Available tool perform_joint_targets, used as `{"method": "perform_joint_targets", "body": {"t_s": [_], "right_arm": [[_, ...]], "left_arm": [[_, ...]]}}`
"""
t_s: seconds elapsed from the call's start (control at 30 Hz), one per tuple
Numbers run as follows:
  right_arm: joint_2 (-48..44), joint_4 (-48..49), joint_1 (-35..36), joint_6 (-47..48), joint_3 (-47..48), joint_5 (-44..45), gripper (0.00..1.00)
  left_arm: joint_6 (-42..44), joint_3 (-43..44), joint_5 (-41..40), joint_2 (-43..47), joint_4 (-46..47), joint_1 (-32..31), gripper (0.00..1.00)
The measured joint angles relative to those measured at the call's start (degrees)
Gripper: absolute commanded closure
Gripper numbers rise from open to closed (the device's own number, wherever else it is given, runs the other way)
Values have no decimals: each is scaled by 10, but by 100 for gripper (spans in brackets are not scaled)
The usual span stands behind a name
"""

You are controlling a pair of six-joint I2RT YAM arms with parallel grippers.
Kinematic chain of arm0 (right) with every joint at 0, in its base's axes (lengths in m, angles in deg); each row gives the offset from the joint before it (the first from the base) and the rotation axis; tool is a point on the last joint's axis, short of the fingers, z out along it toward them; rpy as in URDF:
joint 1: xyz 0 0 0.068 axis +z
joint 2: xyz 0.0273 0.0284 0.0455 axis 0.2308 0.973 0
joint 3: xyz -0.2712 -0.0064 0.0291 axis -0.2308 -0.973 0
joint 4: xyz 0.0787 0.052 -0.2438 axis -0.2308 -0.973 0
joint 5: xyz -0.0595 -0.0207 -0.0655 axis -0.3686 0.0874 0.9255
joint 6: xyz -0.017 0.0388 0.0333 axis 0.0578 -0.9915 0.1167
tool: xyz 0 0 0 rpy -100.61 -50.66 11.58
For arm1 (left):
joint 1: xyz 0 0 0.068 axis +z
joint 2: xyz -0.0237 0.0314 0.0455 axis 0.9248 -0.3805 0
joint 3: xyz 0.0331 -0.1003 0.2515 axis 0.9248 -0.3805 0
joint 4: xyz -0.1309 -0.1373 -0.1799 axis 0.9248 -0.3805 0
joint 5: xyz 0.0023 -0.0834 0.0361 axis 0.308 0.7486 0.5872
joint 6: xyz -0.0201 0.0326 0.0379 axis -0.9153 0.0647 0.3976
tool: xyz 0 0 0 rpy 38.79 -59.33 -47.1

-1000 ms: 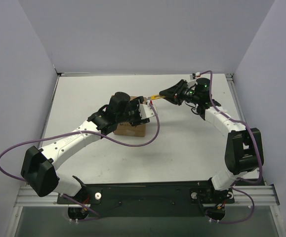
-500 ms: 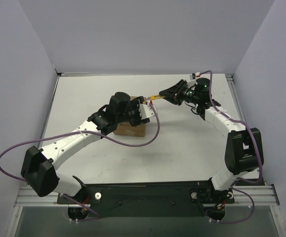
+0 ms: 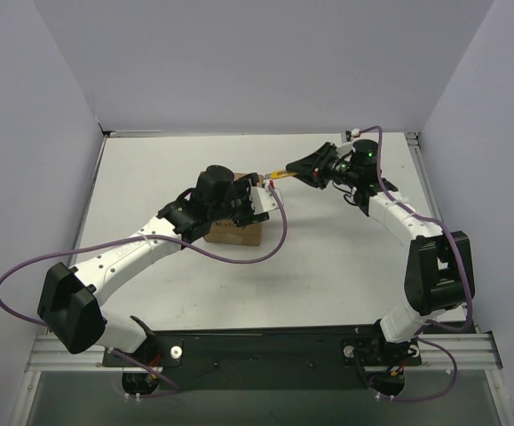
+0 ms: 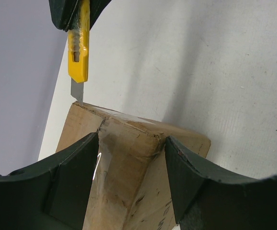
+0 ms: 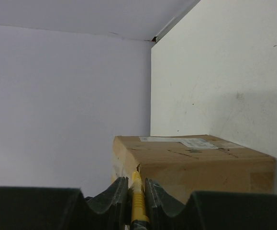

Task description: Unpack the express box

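Observation:
The express box (image 3: pixel 236 234) is a brown cardboard carton on the white table, left of centre. My left gripper (image 3: pixel 249 202) reaches over its top and is part open. In the left wrist view both fingers (image 4: pixel 71 179) are over the taped box (image 4: pixel 128 158) at one corner. My right gripper (image 3: pixel 297 169) is shut on a yellow utility knife (image 3: pixel 277 174). The knife (image 4: pixel 78 52) has its blade out, and the tip touches the box's far top edge. In the right wrist view the knife (image 5: pixel 137 201) sits between the fingers, pointing at the box (image 5: pixel 195 163) edge by a small nick.
A white label (image 5: pixel 191 142) lies on the box top. Grey walls close the table at the back and both sides. A purple cable (image 3: pixel 265 253) loops onto the table beside the box.

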Motion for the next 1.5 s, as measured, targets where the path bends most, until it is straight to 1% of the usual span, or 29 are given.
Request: {"method": "perform_joint_targets", "body": {"t_s": [0.5,1.13,1.5], "right_arm": [[0,-14,2,12,1,0,100],[5,-2,5,4,4,-11,100],[5,-5,-9,11,7,-9,100]], "left_arm": [[0,0,0,0,2,0,33],[0,-3,0,-5,8,0,32],[-1,-3,0,-8,12,0,33]]}}
